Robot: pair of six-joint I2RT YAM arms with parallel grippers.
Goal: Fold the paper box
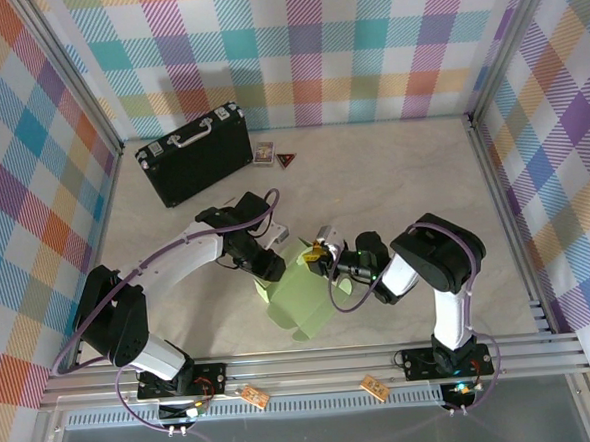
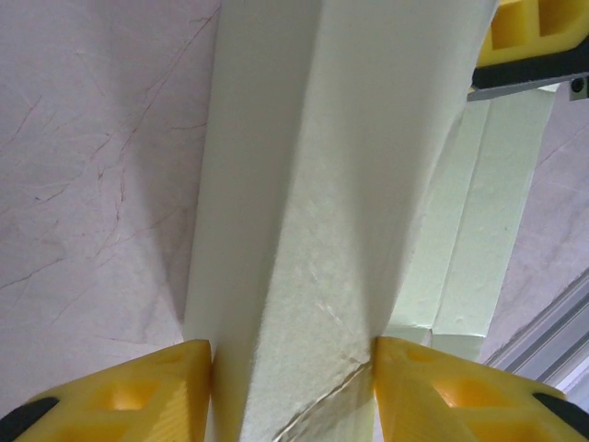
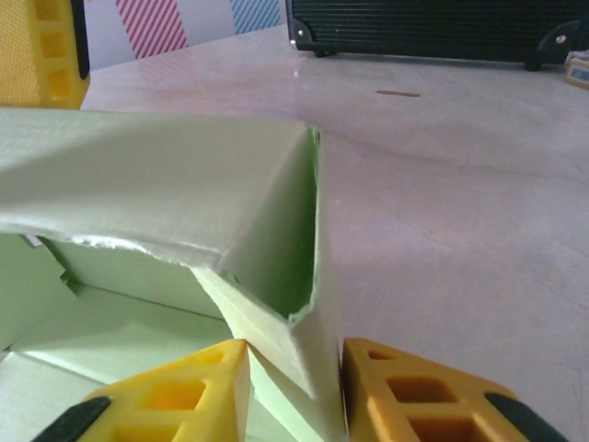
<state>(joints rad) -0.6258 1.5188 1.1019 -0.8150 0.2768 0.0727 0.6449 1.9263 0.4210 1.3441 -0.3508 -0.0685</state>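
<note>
The paper box (image 1: 300,306) is pale green card, partly folded, lying between the two arms near the table's front. In the left wrist view a raised double wall of the paper box (image 2: 313,184) runs up between my left gripper (image 2: 293,354) fingers, and both yellow pads touch it. My left gripper (image 1: 274,265) is on the box's far left side. From the right, my right gripper (image 1: 322,254) meets the far edge of the box. In the right wrist view my right gripper (image 3: 294,354) is closing on an upright corner of the paper box (image 3: 138,175).
A black briefcase (image 1: 196,152) with metal corners lies at the back left, its side showing as the briefcase (image 3: 433,28) in the right wrist view. A small card (image 1: 263,153) and a dark triangle (image 1: 286,160) lie beside it. An aluminium rail (image 1: 314,365) runs along the near edge.
</note>
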